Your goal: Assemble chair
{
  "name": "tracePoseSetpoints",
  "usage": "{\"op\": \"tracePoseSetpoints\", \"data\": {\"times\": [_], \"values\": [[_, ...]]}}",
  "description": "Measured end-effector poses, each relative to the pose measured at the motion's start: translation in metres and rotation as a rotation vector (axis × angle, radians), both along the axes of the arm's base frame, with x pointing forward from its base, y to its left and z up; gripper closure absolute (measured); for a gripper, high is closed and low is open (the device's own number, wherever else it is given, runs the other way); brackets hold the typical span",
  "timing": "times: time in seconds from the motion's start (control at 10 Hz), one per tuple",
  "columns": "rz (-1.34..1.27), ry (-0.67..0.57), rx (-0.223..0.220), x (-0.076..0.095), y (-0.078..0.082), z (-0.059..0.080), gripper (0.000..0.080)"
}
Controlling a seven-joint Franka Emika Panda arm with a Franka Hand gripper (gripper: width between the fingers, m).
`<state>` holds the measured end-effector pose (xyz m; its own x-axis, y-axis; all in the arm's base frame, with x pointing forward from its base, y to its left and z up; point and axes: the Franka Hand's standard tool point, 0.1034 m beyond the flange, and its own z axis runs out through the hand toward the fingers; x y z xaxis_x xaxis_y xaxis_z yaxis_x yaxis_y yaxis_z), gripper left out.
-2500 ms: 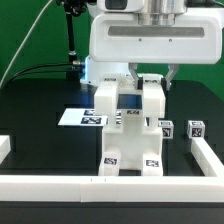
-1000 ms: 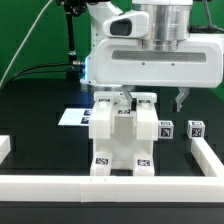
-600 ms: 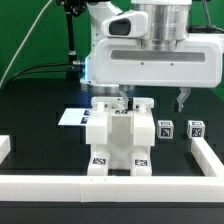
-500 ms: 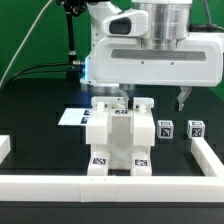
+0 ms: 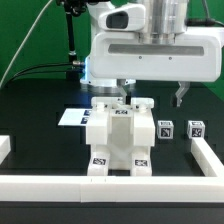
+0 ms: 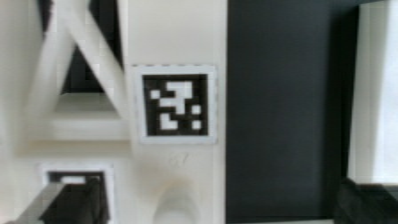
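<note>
The chair assembly (image 5: 118, 140) is a chunky white block of joined parts with small tags. It stands upright in the middle of the black table, close to the front border bar. My gripper (image 5: 152, 94) hangs just above its top with the fingers (image 5: 180, 97) spread wider than the right post, holding nothing. Two small white tagged cubes (image 5: 167, 129) (image 5: 196, 128) sit to the exterior view's right of the assembly. The wrist view is filled by a white post with a tag (image 6: 175, 105), seen very close, and a dark finger (image 6: 68, 200) beside it.
The marker board (image 5: 72, 117) lies flat behind the assembly on the exterior view's left. White border bars run along the front (image 5: 110, 185), the right (image 5: 210, 155) and the left (image 5: 4, 147). A black cable post (image 5: 70, 40) stands at the back.
The arm came down and forward, and the chair assembly shifted toward the exterior view's left and its upper part came down. Over the last second the assembly stayed still and the gripper rose slightly.
</note>
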<state>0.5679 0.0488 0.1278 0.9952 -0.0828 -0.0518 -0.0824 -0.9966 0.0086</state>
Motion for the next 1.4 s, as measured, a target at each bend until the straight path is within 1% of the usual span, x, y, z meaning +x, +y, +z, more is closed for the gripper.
{"op": "tracePoseSetpoints", "data": {"times": [0.1,0.2,0.3,0.7,0.8,0.9,1.0,1.1,1.2,1.4], "values": [[-0.008,-0.005,0.004,0.000,0.002,0.010,0.0151],[-0.013,-0.011,0.007,-0.001,0.003,0.014,0.0151],[-0.012,-0.006,0.005,-0.001,0.003,0.010,0.0151],[-0.011,-0.004,0.005,-0.001,0.004,0.009,0.0151],[-0.004,-0.007,0.010,-0.002,0.016,0.017,0.0151],[-0.002,-0.014,0.016,-0.006,0.030,0.023,0.0151],[0.005,-0.019,0.023,-0.017,0.048,0.026,0.0151],[0.033,-0.029,0.031,-0.032,0.071,0.025,0.0151],[0.023,-0.027,0.026,-0.038,0.086,0.025,0.0151],[0.032,-0.026,0.027,-0.037,0.083,0.024,0.0151]]}}
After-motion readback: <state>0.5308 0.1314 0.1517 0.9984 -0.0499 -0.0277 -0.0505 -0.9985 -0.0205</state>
